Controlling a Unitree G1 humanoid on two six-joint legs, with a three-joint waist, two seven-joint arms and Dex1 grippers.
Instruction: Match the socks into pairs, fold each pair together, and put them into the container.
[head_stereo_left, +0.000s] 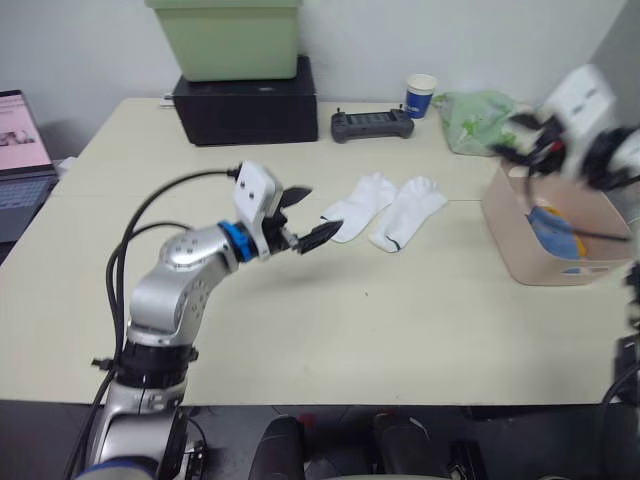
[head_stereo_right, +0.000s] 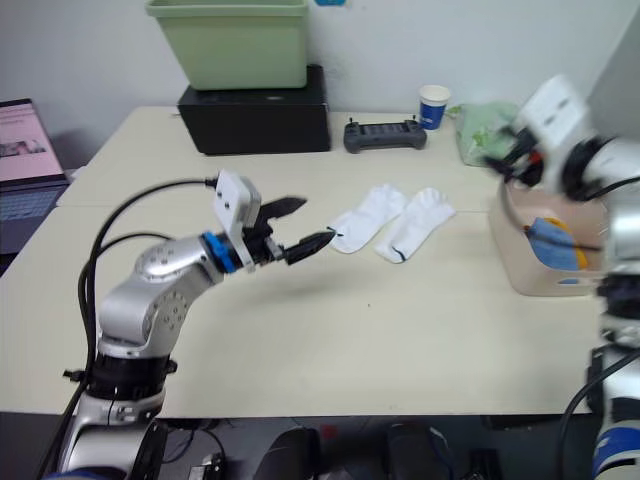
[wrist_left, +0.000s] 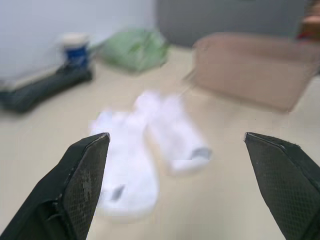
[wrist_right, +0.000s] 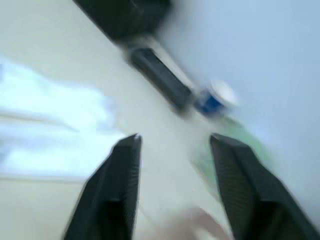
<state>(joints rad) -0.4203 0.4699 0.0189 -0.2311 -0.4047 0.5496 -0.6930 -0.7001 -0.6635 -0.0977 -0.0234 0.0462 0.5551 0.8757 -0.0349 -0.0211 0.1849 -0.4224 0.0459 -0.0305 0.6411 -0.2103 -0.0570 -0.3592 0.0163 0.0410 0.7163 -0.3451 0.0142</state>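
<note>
- A cream table (head_stereo_left: 330, 330) is seen from the head views, with two white socks (head_stereo_left: 385, 212) lying flat side by side near its middle, toes pointing away from the robot and touching along one edge.
- The left gripper (head_stereo_left: 305, 217) is held well above the table beside the nearer white sock, its two black fingers spread apart and holding nothing.
- In the left wrist view, the same white socks are seen between the widely parted fingers (wrist_left: 82, 185), with a dark mark visible at each cuff; this detail is fainter in the head views.
- The pale pink basin (head_stereo_left: 545, 240) is placed at the table's right edge, well apart from the white socks; blue and mustard-orange fabric (head_stereo_left: 555, 232) is seen inside it.
- The right gripper (head_stereo_right: 515, 150) is blurred above the basin's far rim in the head views; in the right wrist view its fingers (wrist_right: 120, 190) are seen parted, with nothing between them.
- Along the far edge are found a light green bin (head_stereo_left: 225, 35) stacked on a black box (head_stereo_left: 245, 105), a black handheld controller (head_stereo_left: 372, 124), a blue-and-white paper cup (head_stereo_left: 421, 96) and a pale green bag (head_stereo_left: 478, 122).
- A laptop (head_stereo_left: 22, 160) is seen off the table's left side.
</note>
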